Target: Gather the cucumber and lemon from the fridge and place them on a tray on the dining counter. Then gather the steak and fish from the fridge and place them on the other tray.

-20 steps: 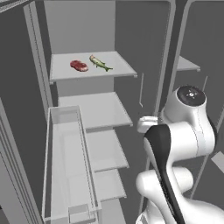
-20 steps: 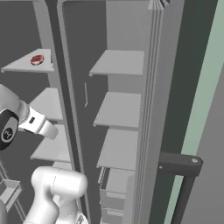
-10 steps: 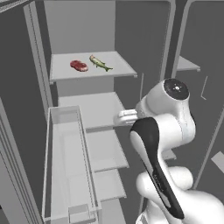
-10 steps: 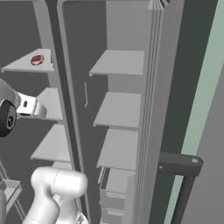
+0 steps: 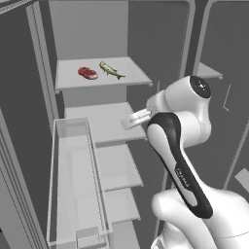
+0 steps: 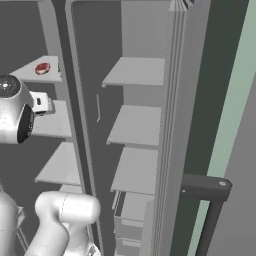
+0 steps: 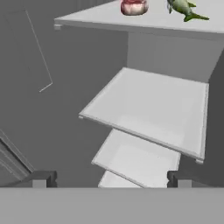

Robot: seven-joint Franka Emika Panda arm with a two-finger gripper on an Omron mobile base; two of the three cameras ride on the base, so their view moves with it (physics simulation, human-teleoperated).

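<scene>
A red steak (image 5: 87, 73) and a green fish (image 5: 111, 70) lie side by side on the upper fridge shelf (image 5: 131, 80). The hand view shows the steak (image 7: 134, 7) and fish (image 7: 183, 8) at its top edge, on the shelf above. My gripper (image 7: 110, 179) is open and empty, its fingertips (image 7: 43, 178) spread wide over the bare middle shelf (image 7: 148, 105). In the left base view the gripper (image 5: 128, 121) sits below and right of the fish, apart from it. The right base view catches the steak (image 6: 42, 68) above the hand (image 6: 40, 102). Cucumber, lemon and both trays are out of view.
The open fridge door's bin (image 5: 75, 185) stands to the left of the lower shelves (image 5: 116, 165). A centre wall (image 6: 75, 125) separates a second compartment with bare shelves (image 6: 135, 70). A dark bar handle (image 6: 205, 187) juts out at the right.
The arm has swung left and forward, bringing the hand from beside the centre wall to over the middle shelf. The jaws stay open. Steak and fish have not moved.
</scene>
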